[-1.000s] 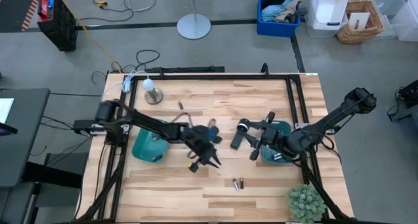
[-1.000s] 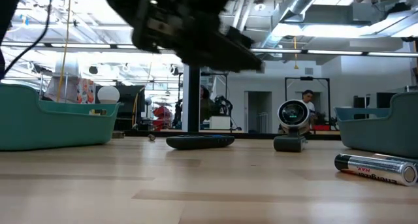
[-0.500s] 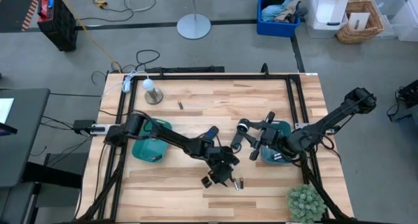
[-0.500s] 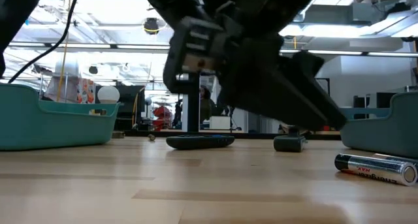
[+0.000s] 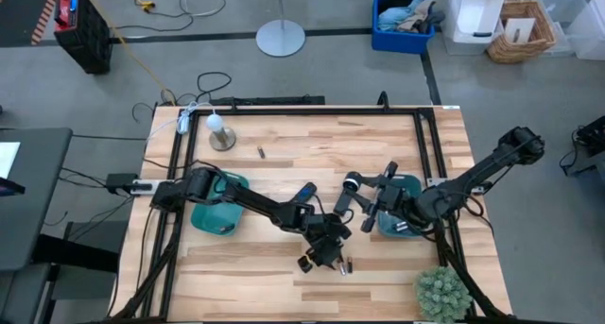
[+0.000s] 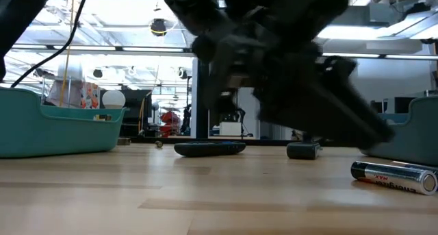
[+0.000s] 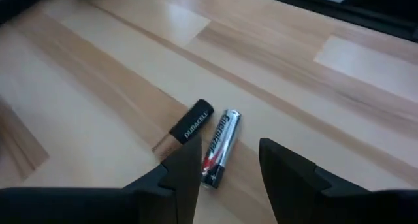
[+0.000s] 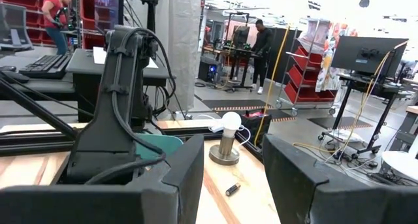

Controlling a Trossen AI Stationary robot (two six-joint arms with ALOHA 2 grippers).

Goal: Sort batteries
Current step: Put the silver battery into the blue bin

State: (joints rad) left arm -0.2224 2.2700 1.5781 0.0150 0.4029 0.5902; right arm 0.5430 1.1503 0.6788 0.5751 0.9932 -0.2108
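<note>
Two batteries lie side by side on the table near its front edge: a black one (image 7: 189, 126) and a silvery one (image 7: 219, 148); they also show in the high view (image 5: 344, 264). The low view shows one silvery cell (image 6: 393, 177). My left gripper (image 7: 228, 178) is open just above the table, its fingers close before the silvery cell's near end, touching nothing; it also shows in the high view (image 5: 331, 256). My right gripper (image 5: 376, 199) is open and empty by the right teal tray (image 5: 402, 220). Another battery (image 5: 261, 152) lies far back.
A left teal tray (image 5: 216, 209) sits under the left arm. A black remote (image 6: 209, 149) and a flashlight (image 5: 344, 196) lie mid-table. A bulb on a round base (image 5: 220, 132) stands at the far left. A green plant (image 5: 442, 291) sits at the near right corner.
My left gripper has swung from the table's middle toward the near edge and to the right, coming down to the pair of batteries. The batteries have stayed where they were.
</note>
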